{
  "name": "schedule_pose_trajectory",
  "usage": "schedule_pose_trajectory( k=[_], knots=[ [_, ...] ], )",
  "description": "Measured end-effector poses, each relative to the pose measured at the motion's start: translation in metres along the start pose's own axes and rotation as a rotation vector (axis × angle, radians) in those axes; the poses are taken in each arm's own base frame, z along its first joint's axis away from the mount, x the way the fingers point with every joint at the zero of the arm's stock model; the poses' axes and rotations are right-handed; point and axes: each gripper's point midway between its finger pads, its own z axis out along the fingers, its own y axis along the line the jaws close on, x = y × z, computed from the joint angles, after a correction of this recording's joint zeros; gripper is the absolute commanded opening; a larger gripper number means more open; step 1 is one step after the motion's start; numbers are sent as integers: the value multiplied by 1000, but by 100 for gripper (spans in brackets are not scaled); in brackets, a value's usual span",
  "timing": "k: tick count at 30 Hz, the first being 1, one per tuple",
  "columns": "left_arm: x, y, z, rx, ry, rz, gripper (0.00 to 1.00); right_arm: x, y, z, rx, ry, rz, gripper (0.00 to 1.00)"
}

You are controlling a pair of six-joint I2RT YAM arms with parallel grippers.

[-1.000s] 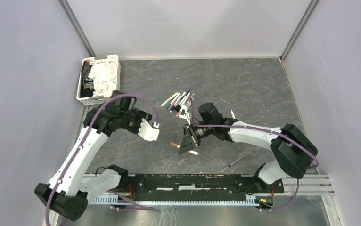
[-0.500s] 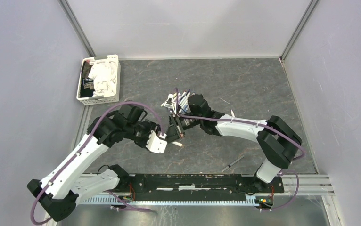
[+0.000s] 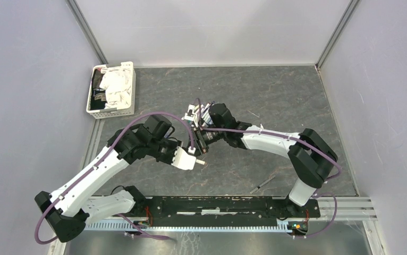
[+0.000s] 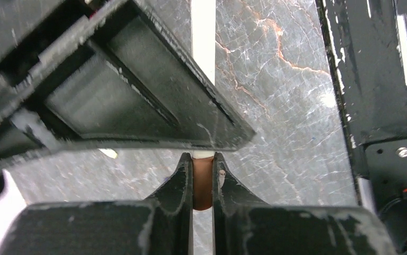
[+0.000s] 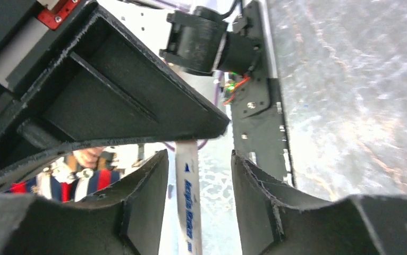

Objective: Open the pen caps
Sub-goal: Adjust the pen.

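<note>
Basket (image 3: 111, 90) far left; pens (image 3: 200, 110) mid-table behind right gripper (image 3: 201, 146); loose pen (image 3: 262, 184), probably, near-right

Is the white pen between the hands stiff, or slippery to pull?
Likely stiff: the pen runs straight through the open right hand. Its smooth round barrel may slip. The tiny cap in the left hand could drop easily.

Two robot arms, the left arm (image 3: 92, 172) and the right arm (image 3: 268, 142), have white shells and black joints. A purple cable (image 3: 153, 114) loops along each. The left tool (image 4: 203, 180) and right tool (image 5: 198, 175) have scuffed black wedge-shaped fingers (image 5: 143, 180). A black base rail (image 3: 217, 204) carries small screws (image 4: 401, 152).
</note>
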Motion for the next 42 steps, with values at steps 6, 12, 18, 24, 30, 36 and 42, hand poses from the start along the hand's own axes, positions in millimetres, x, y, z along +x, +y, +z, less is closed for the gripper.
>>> schedule_pose_trajectory(
  k=[6,12,18,24,30,36,42],
  knots=[
    [0,4,2,-41,-13,-186,2,-8,-15,-43,173,-107,-132,66],
    [-2,14,4,-56,-111,-454,2,-3,8,-89,271,-235,-329,79],
    [-21,24,9,-27,-243,-628,2,-18,11,-103,359,-317,-439,91],
    [-41,39,2,-41,-363,-745,2,-37,31,-130,436,-518,-540,92],
    [-61,62,-10,-78,-471,-842,2,-49,37,-133,383,-690,-511,90],
    [-77,82,-26,-110,-560,-881,2,-70,58,-116,303,-762,-514,78],
    [-89,87,-33,-95,-615,-897,2,-91,82,-121,258,-876,-522,59]
  ],
)
